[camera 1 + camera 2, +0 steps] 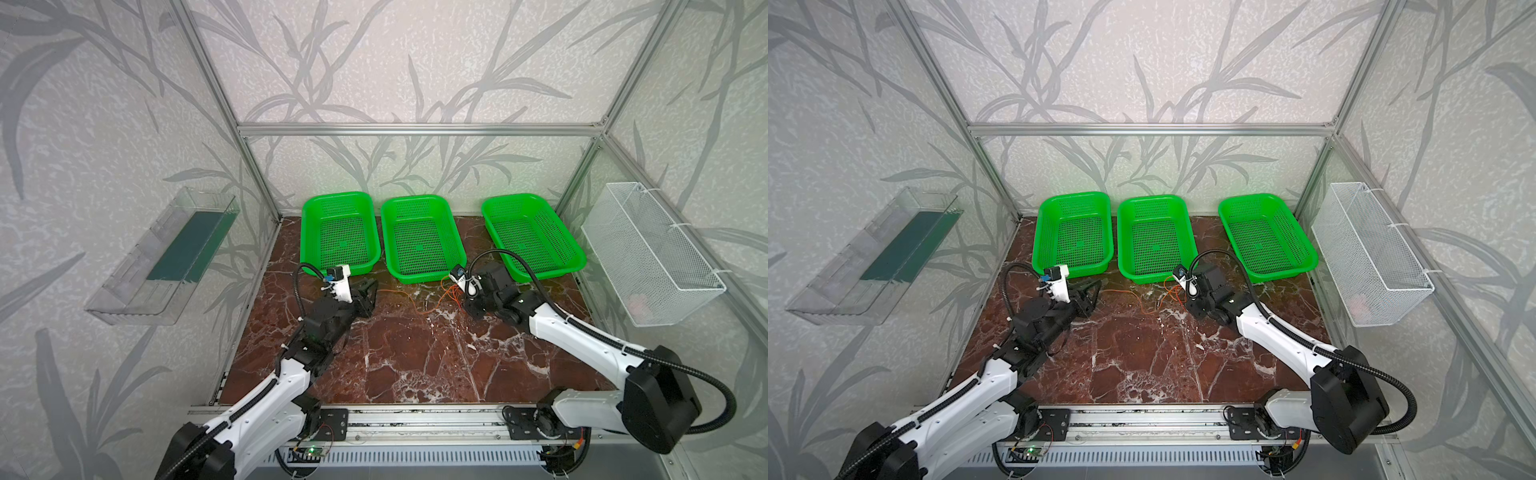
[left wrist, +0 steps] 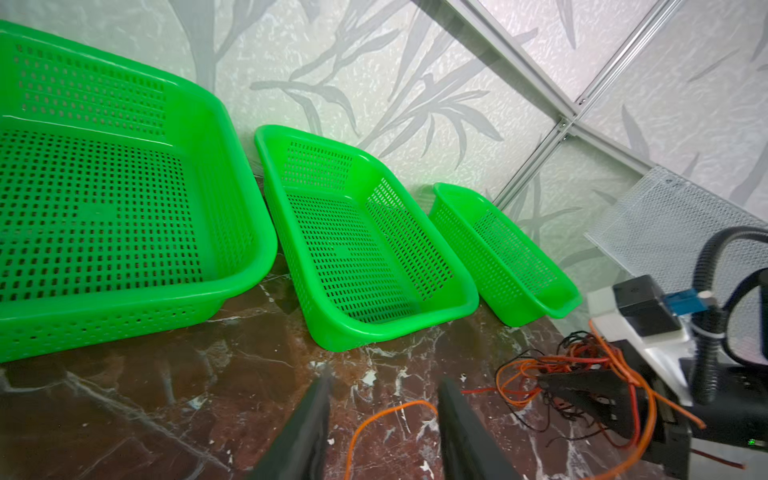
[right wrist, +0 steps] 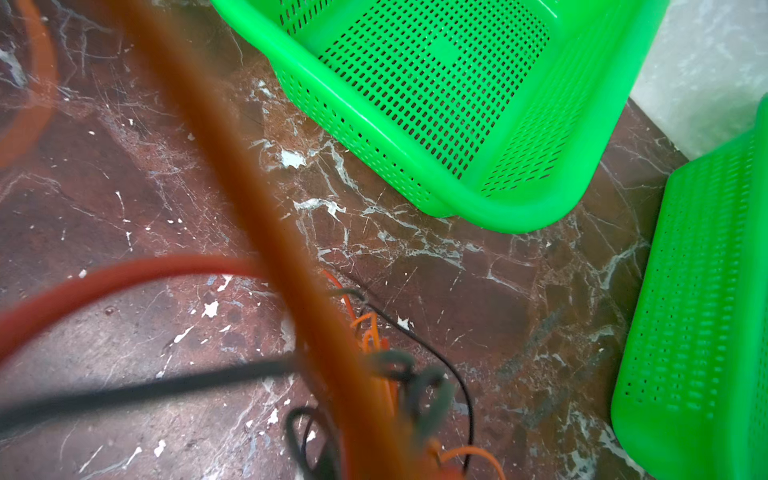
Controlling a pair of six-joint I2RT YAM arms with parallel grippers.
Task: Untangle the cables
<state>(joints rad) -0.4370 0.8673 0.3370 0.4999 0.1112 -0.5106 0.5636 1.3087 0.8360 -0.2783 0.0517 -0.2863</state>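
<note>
The cables [image 2: 557,362], hair-thin orange, red and black wires, sit in a loose tangle on the tabletop [image 1: 415,365], bunched around the right fingers [image 2: 582,388]. Those fingers look pressed together into one dark wedge. Orange and black loops drape over them and appear pinched between them. In the right wrist view the fingers do not show. There an orange strand [image 3: 266,216] runs blurred straight across the lens, a red one and a black one curve beside it, and finer loops lie sharp on the marble below.

One orange strand [image 2: 386,411] leaves the tangle and trails across the tabletop to the left fingers [image 2: 307,428]. Their two dark tips stand spread apart. The strand curves on the surface between them and passes behind one tip.

In both top views the tangle [image 1: 452,296] [image 1: 1173,296] lies just in front of the near right corner of the middle green basket [image 1: 415,198]. The left fingers [image 1: 368,293] point at it from the left, well apart from the bunch itself.

The middle basket stands in a row along the back wall between a left green basket [image 1: 336,195] and a right green basket [image 1: 515,196], all perforated plastic. A white wire-mesh basket [image 1: 648,266] hangs on the right wall with something pinkish in it, too blurred to name. A clear plastic bin [image 1: 166,257] with a dark green panel hangs on the left wall.
</note>
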